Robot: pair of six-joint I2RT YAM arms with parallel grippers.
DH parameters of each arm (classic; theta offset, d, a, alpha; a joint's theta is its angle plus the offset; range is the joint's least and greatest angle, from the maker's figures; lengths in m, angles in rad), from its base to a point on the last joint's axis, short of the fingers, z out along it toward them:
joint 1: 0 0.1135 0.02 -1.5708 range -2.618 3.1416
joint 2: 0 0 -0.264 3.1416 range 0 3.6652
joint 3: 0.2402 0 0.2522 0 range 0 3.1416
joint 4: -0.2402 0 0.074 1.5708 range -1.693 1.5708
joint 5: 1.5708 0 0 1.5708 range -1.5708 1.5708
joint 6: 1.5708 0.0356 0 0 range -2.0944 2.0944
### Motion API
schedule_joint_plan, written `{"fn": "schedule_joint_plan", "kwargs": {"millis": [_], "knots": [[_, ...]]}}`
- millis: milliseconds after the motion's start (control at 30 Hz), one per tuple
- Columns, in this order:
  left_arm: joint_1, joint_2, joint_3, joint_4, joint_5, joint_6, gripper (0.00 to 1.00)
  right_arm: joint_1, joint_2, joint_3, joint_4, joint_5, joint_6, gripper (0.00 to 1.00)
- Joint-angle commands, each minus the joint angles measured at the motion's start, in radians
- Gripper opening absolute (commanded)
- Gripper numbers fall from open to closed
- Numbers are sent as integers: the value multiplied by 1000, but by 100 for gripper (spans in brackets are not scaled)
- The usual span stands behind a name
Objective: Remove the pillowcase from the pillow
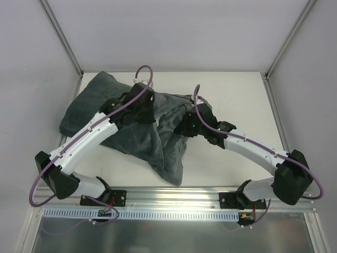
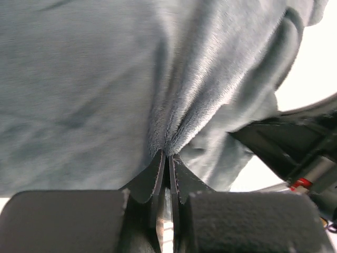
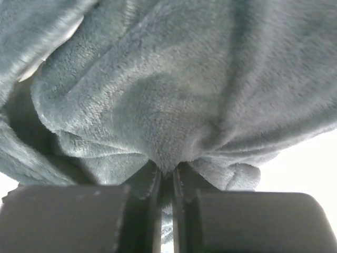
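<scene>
Plainly, the left hand [image 2: 168, 155] and right hand [image 3: 167, 169] are each clamped on the grey plush pillowcase [image 1: 89, 113], which sprawls toward ten o'clock on the surface [image 1: 231, 95]; any pillow inside is hidden.

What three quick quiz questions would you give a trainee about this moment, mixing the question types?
1. True or false: the right fingers are open and clear of the fabric.
2. Multiple choice: the left fingers pinch A) a fold of the pillowcase, B) a cable, C) nothing.
3. Fill in: in the top view, the pillowcase's narrow loose end points toward the ____ edge of the table.

Key: 1 false, they are shut on a bunch of it; 2 A; 3 near.
</scene>
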Motion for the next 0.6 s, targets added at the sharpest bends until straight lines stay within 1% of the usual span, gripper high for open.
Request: {"fn": "schedule_joint_plan", "kwargs": {"millis": [0,33,133,233,333,400,433,467,500,533,567], "knots": [[54,-86,-46,13,59,-4,0,-5,-87,-54,15,113,5,1],[77,-101,-66,24,68,-2,0,-8,-137,-77,13,132,2,1],[110,-123,-98,48,106,8,0,-22,-217,-161,3,184,2,1],[117,-134,-104,56,114,13,0,-25,-245,-206,-22,209,0,1],[131,-149,-104,56,113,22,0,-29,-280,-240,-101,285,3,1],[166,-169,-120,56,108,27,0,-52,-344,-298,-132,311,5,1],[186,-196,-129,58,114,25,0,-83,-372,-353,-164,320,6,1],[244,-213,-140,58,125,24,0,-101,-442,-382,-183,324,8,1],[275,-238,-166,58,140,21,0,-146,-481,-410,-220,315,11,1],[306,-247,-178,61,169,21,0,-169,-522,-436,-237,305,12,9],[335,-250,-189,67,175,19,0,-190,-600,-479,-244,287,12,21]]}}
